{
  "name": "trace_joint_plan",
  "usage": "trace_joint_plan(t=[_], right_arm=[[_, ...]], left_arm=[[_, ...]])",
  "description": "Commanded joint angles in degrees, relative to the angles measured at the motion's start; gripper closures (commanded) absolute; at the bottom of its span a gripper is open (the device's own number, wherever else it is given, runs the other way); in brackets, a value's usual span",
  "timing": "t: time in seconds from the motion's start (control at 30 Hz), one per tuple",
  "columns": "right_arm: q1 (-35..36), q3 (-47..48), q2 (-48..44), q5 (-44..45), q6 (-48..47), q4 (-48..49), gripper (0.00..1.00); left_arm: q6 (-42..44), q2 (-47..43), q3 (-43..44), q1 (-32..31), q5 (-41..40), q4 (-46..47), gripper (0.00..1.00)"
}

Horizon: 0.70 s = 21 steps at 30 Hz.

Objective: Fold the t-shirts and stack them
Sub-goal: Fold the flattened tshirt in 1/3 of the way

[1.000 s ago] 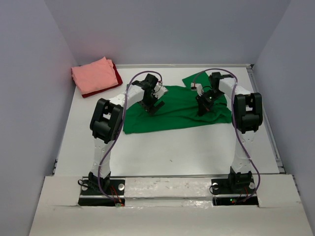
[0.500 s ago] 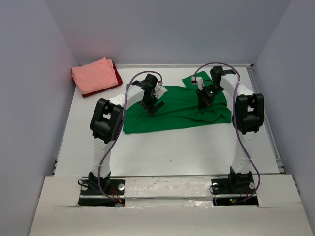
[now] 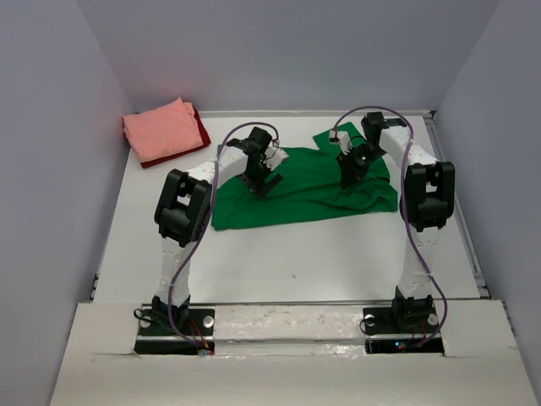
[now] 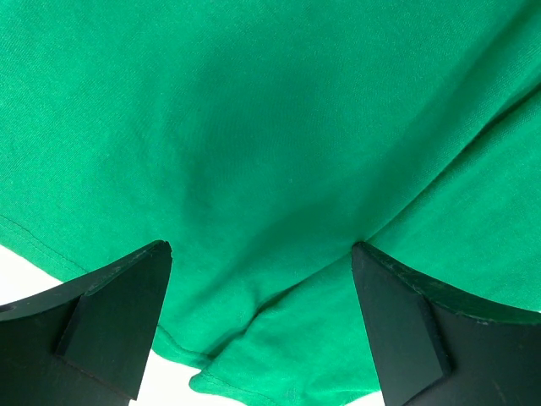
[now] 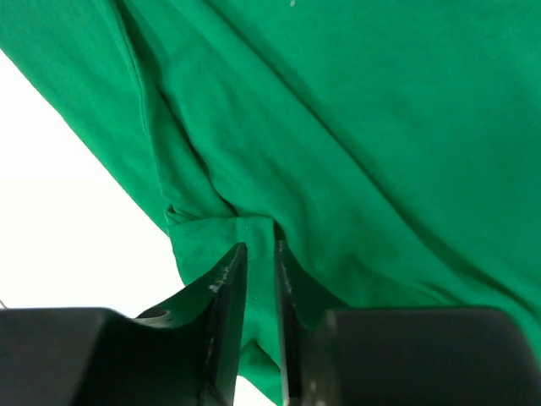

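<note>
Since one second earlier, the right gripper has shifted away from its arm base, toward the far edge of the bright green short-sleeved cloth t-shirt. This t-shirt lies spread out beneath both grippers on the white table. The folded salmon pink cloth t-shirt lies well apart, to the far left of the left gripper, stacked on the folded dark red cloth t-shirt. Left gripper: jaws wide, fingertips close over the green cloth, nothing between them. Right gripper: jaws narrow, with nothing caught between the fingertips, above the green cloth.
</note>
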Motion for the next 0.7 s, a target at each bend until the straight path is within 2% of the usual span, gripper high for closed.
trace_joint_plan(t=[0.0, 0.67], right_arm=[[0.55, -2.19, -2.94, 1.15, -0.64, -0.04, 0.73], [0.55, -3.08, 0.41, 1.76, -0.38, 0.92, 0.51]], left_arm=[[0.56, -1.30, 0.82, -0.73, 0.46, -1.56, 0.01], [0.65, -1.83, -0.85, -0.73, 0.20, -0.86, 0.01]])
